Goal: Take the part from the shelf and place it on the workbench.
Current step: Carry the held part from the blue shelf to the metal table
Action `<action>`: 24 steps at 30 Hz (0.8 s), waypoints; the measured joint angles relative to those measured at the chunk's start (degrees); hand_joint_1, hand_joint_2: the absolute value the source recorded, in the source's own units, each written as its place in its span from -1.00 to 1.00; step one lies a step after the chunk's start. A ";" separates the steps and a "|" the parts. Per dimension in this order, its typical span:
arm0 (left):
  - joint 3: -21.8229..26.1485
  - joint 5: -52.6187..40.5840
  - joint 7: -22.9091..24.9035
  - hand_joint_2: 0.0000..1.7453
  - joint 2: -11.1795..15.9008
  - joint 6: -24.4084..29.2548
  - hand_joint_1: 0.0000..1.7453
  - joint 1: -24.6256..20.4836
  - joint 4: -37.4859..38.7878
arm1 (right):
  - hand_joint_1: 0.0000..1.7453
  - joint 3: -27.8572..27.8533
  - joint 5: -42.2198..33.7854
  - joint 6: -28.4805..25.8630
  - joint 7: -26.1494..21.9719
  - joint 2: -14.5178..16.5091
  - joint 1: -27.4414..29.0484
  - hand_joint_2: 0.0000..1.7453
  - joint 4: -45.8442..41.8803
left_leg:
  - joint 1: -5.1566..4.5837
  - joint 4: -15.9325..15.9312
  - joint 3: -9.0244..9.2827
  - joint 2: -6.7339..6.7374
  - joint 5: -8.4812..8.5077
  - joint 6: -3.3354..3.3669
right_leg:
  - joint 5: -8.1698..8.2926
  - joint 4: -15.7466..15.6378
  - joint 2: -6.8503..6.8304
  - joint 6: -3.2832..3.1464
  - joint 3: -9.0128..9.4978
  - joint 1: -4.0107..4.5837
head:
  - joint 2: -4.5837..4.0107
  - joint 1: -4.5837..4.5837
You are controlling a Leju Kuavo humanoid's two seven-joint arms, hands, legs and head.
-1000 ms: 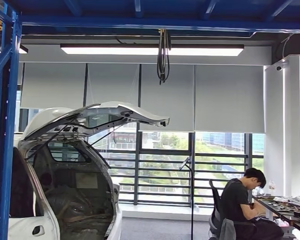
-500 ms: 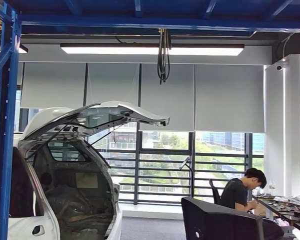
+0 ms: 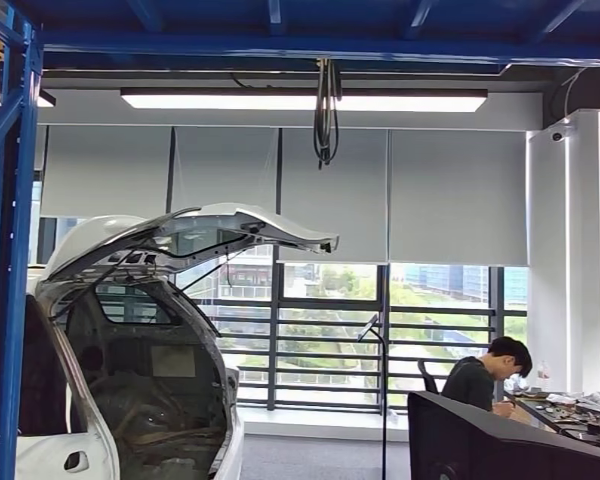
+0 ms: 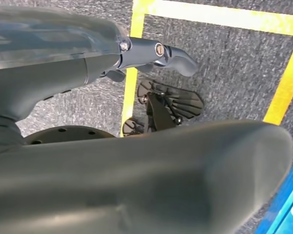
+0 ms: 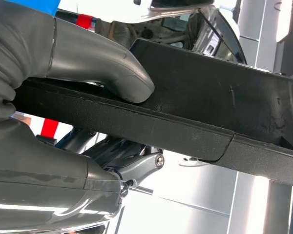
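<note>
I am holding the black part (image 5: 219, 105) with my right hand (image 5: 64, 97), thumb pressing on top and fingers (image 5: 137, 168) clamping underneath; it is showing at the lower right of my head view. My left hand (image 4: 100, 63) is hanging over the floor (image 4: 226, 58) beside a large dark shape, and I cannot tell how its fingers are set.

My right hand (image 5: 74, 122) has a dark grey ribbed cover, a thick smooth grey thumb and darker metal fingers pinned by a silver screw. My left hand (image 4: 100, 53) looks alike, with small round screws along one dark finger.

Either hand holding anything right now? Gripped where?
The right hand holds the long black textured panel by its long edge, thumb on top. The left hand's hold cannot be told.
</note>
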 joint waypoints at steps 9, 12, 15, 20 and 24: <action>-0.01 0.01 1.27 1.00 0.03 -1.25 -1.00 0.07 0.00 | 1.00 0.59 0.67 0.34 0.57 -0.20 -0.14 1.00 1.20 | -0.53 0.07 -0.01 0.00 -0.03 0.54 | 0.15 -0.05 0.01 0.59 0.02 -0.50 | 0.00 0.00; -0.01 0.03 2.06 1.00 0.04 -1.57 -1.00 0.07 0.00 | 1.00 0.93 0.73 0.36 0.84 -0.36 -0.34 1.00 1.49 | -0.04 -0.55 0.20 0.19 0.47 1.21 | -1.79 2.19 0.04 0.97 -0.73 -0.58 | 0.00 0.00; -0.01 0.07 2.78 1.00 0.05 -1.91 -1.00 0.14 0.00 | 1.00 1.13 0.74 0.42 1.13 -0.75 -0.48 1.00 2.03 | 0.16 -0.72 0.25 0.32 0.62 1.40 | -7.14 12.57 0.05 1.29 -5.20 -0.73 | 0.00 0.00; 0.01 0.05 3.09 1.00 0.05 -2.08 -1.00 0.29 0.00 | 1.00 1.34 0.74 0.52 1.32 -1.32 -0.55 1.00 3.08 | 0.35 -0.46 0.33 0.23 0.68 0.97 | -1.61 8.72 0.06 1.48 -3.86 -0.92 | 0.00 0.01; 0.01 -0.02 3.09 1.00 0.05 -2.16 -1.00 0.21 0.00 | 1.00 1.59 0.73 0.53 1.52 -1.55 -0.88 1.00 3.49 | 0.30 -0.44 -0.25 0.15 1.39 -0.74 | 1.12 1.55 0.33 0.35 -1.44 -0.33 | 0.01 0.00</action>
